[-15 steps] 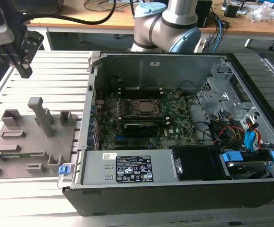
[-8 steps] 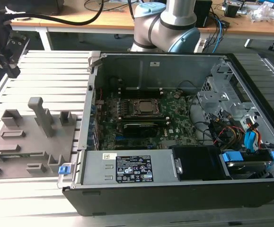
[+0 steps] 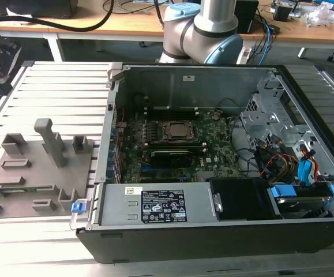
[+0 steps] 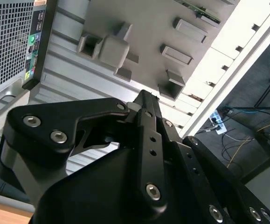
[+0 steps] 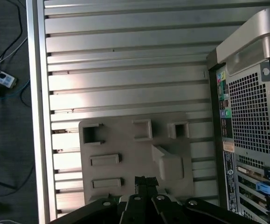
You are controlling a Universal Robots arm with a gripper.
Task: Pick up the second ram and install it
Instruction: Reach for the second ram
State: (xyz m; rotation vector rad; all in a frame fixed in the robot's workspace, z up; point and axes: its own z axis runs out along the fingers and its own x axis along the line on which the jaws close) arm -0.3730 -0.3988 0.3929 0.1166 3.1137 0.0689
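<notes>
Slatted bench (image 3: 57, 86), grey fixture (image 3: 34, 173) at the exterior view's lower left: gripper (image 5: 144, 179) above it pressed together, empty; second ram (image 4: 199, 12) unpicked, so approach step, needs spreading first.

In the exterior view the arm (image 3: 204, 29), at 12 o'clock of the computer case (image 3: 213, 242), is cut off above its lower joints. The fixture plate (image 3: 28, 176), at the case's 9 o'clock, loses a corner to the picture's edge. In the second wrist view the second ram (image 4: 202, 13) is a green sliver clipped by the edge, and the tool (image 4: 146, 95) hides part of the plate.
</notes>
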